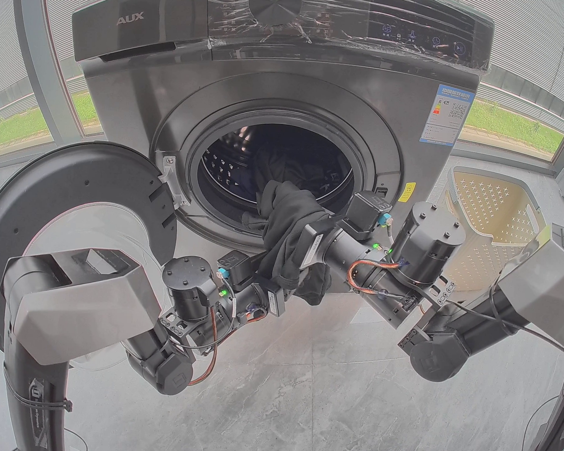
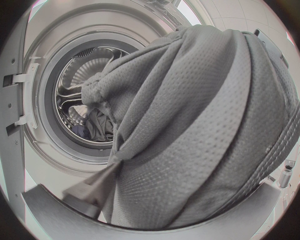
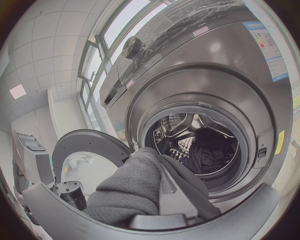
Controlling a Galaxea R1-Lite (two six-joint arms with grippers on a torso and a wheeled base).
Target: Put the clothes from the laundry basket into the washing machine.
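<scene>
Black cylindrical arm joints (image 1: 188, 287), grey angular shoulders (image 1: 85, 308), orange cables (image 1: 366, 269).

Arms converge forward; right hand clenched, left hand seemingly close beside.

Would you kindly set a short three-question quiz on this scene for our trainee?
1. True or false: the door of the washing machine stands open.
2. The laundry basket stands: A) at the machine's left, by the robot's sides, B) at its right, C) on top.
3. What does the right gripper hold?
Key: 1 true; 2 B; 3 a dark garment.
</scene>
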